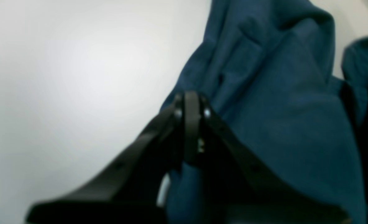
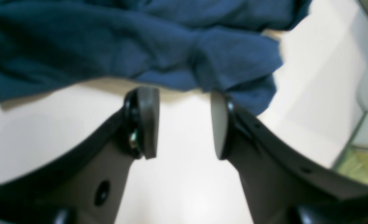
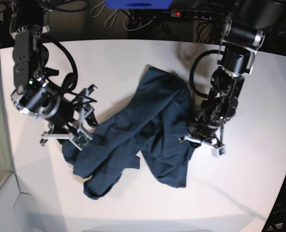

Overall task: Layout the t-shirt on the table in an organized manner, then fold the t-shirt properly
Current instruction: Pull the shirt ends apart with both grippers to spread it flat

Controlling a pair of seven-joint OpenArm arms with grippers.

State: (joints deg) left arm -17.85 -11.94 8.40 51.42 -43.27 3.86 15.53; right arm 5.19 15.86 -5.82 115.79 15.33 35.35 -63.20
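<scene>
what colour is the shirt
Plain dark navy blue, no pattern. The shirt shows best in the base view, crumpled on the white table.

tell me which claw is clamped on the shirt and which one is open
The left claw is shut on the t-shirt at its edge. The right claw stands open, its pads apart with bare table between them, just short of the cloth.

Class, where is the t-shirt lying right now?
In the base view the t-shirt lies crumpled mid-table, between the left tool on its right edge and the right tool at its left.
</scene>
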